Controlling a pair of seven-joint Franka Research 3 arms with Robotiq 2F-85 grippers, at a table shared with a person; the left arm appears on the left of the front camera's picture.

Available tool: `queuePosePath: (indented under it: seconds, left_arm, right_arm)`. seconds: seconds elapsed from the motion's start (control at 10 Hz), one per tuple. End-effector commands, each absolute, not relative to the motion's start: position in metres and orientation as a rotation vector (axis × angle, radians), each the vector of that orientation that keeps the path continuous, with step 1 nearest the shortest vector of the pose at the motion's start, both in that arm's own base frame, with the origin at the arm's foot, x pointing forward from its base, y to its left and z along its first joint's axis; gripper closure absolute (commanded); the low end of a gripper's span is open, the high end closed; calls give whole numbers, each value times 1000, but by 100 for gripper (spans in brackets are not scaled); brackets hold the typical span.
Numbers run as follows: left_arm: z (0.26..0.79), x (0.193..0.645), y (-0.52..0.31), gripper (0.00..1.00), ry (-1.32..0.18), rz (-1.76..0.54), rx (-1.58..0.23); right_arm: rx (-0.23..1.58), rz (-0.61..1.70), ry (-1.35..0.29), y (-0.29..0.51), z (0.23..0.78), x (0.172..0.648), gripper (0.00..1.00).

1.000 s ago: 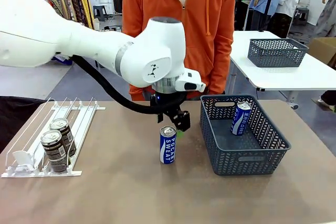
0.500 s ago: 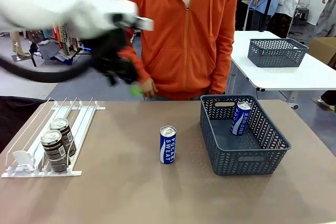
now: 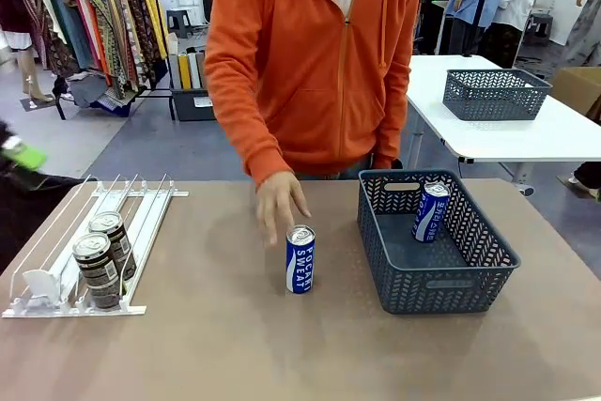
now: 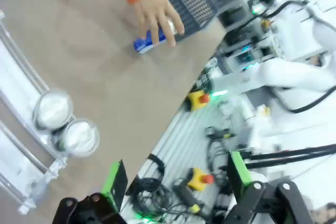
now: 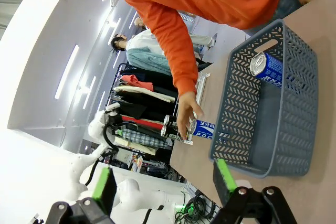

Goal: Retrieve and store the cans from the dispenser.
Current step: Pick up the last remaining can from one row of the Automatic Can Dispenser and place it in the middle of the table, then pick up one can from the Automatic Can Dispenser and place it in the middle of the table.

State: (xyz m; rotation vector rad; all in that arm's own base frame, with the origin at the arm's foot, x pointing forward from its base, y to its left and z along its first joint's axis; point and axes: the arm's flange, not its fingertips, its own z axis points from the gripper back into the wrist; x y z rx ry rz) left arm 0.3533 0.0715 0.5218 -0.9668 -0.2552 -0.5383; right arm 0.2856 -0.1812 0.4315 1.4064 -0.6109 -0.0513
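Observation:
A blue Pocari Sweat can (image 3: 300,260) stands upright mid-table, and a person's hand (image 3: 280,202) in an orange sleeve reaches down with its fingers at the can's top. A second blue can (image 3: 430,211) leans inside the grey basket (image 3: 437,279). Two dark cans (image 3: 98,269) stand at the stopper end of the white rail dispenser (image 3: 141,223). My left gripper (image 4: 176,177) is open and empty, high off the table's left edge with the dark cans' silver tops (image 4: 65,124) below it. It is a green blur (image 3: 21,154) at the far left. My right gripper (image 5: 163,182) is open, off to the side of the basket (image 5: 262,114).
The person in the orange hoodie stands at the far edge, between dispenser and basket. Bare tabletop (image 3: 216,326) lies in front of the standing can. A second table with another grey basket (image 3: 495,93) stands behind on the right.
My left arm has swung away from the standing blue can, up and off to the left. The person's hand has come down to that can.

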Motion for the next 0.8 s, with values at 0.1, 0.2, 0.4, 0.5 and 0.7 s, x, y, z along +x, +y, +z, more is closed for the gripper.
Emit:
queuePosePath:
  seconds: [0.1,0.2,0.4,0.5,0.7]
  left_arm:
    - [449,359,114,0,-363,-351,-1301]
    - [438,358,117,0,-367,-274,-1268]
    - [461,349,121,0,-316,-394,-1204]
    - [461,349,121,0,-316,-394,-1204]
    - [461,349,121,0,-316,-394,-1204]
  right_arm:
    - [1408,-40,-622,-181,435,287,0]
    - [1408,-40,-622,-181,435,287,0]
    - [1408,-40,-622,-181,435,287,0]
    - [1408,-40,-622,-181,435,287,0]
    - [1408,-40,-622,-181,435,287,0]
